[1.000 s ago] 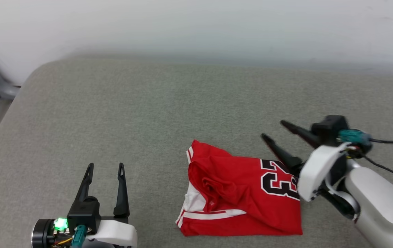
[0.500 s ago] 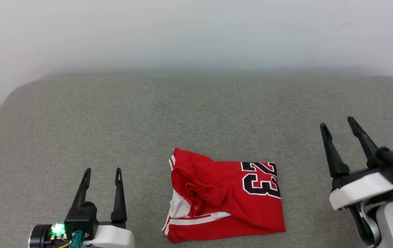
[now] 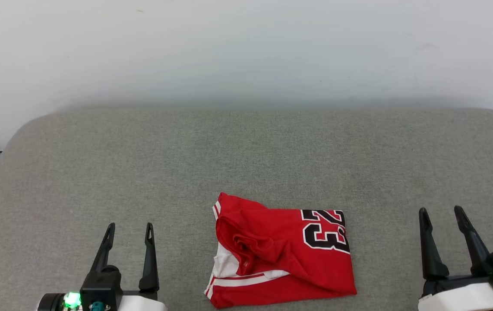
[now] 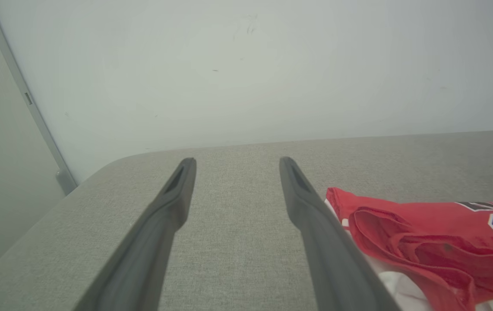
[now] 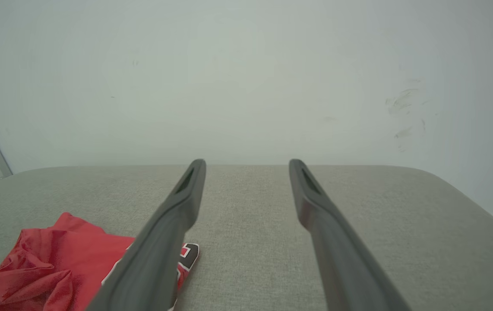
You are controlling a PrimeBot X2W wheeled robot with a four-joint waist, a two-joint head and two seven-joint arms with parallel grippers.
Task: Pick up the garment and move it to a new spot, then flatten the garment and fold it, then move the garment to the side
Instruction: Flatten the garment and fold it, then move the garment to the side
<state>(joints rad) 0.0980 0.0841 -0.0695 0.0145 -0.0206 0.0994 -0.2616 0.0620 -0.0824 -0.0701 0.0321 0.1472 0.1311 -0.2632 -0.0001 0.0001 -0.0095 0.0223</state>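
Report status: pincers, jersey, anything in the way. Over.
Left pincer open, empty. Right pincer open, empty. Jersey folded on grey surface, between them, untouched. No obstruction seen.

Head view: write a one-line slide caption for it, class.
Folded red jersey lies on the grey cushion between the open left tool and open right tool.
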